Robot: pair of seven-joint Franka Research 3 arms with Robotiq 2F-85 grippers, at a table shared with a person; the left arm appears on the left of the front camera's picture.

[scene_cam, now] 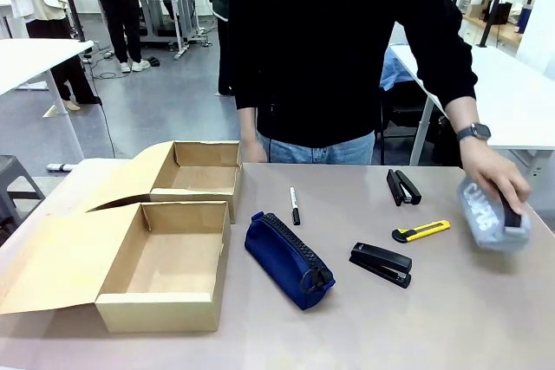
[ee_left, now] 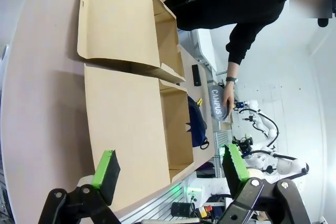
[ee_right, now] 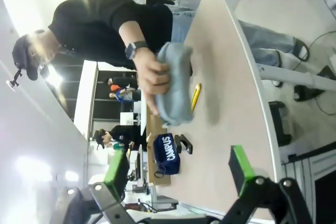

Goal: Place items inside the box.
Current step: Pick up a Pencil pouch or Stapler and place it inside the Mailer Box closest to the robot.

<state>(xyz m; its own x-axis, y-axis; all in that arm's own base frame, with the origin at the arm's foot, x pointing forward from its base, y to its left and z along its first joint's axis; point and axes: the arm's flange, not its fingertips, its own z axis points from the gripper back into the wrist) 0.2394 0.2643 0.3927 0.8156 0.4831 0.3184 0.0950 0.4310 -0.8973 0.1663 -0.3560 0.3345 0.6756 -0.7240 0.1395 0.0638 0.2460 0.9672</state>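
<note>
Two tan cardboard boxes stand open and empty at the table's left, a far one point(scene_cam: 195, 178) and a near one point(scene_cam: 165, 270), flaps spread left. The navy pouch point(scene_cam: 288, 259) lies mid-table, lettered "CAMPUS" point(ee_right: 167, 153) in the right wrist view. One black stapler point(scene_cam: 381, 263) lies beside it, another point(scene_cam: 402, 187) farther back. The yellow-and-black knife point(scene_cam: 421, 231) lies between them. My left gripper point(ee_left: 169, 167) hangs open short of the near box's flap point(ee_left: 126, 124). My right gripper point(ee_right: 178, 167) is open over the table's right end, apart from everything.
A person stands at the far side; one hand point(scene_cam: 496, 181) holds the grey "CAMPUS" pouch point(scene_cam: 487, 214) in the air over the table's right edge. A black-and-white marker point(scene_cam: 295, 205) lies behind the navy pouch. Bare table lies along the front right.
</note>
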